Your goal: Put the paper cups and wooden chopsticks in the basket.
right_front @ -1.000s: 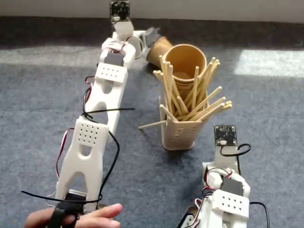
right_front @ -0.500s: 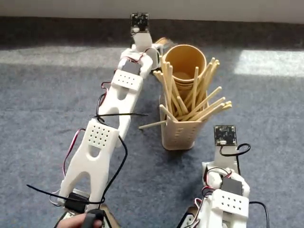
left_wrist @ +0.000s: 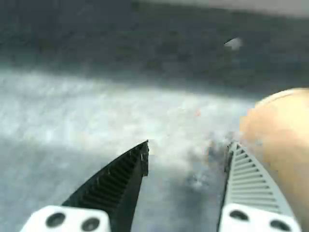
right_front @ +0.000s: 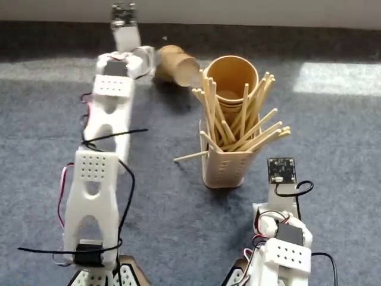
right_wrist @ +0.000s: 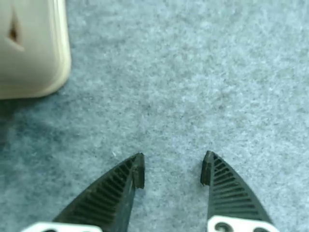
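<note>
A tan slotted basket (right_front: 225, 168) stands mid-table, holding several wooden chopsticks (right_front: 238, 122) and an upright paper cup (right_front: 231, 76). One chopstick (right_front: 190, 157) pokes out of its left side. A second paper cup (right_front: 176, 65) lies on its side on the carpet behind the basket. My left gripper (right_front: 144, 59) sits just left of that cup. In the left wrist view it (left_wrist: 187, 153) is open and empty, with the cup (left_wrist: 282, 140) outside one finger. My right gripper (right_wrist: 173, 167) is open over bare carpet, beside the basket's corner (right_wrist: 34, 53).
Grey carpet covers the table. A dark strip and a pale wall (right_front: 250, 12) run along the far edge. The right arm (right_front: 281, 179) stands in front of the basket at the near right. Cables hang along the left arm (right_front: 98, 173).
The left arm swung right toward the lying cup, then back to the left. The cup now lies a little farther left. A hand at the near left edge has gone. The right arm stayed still.
</note>
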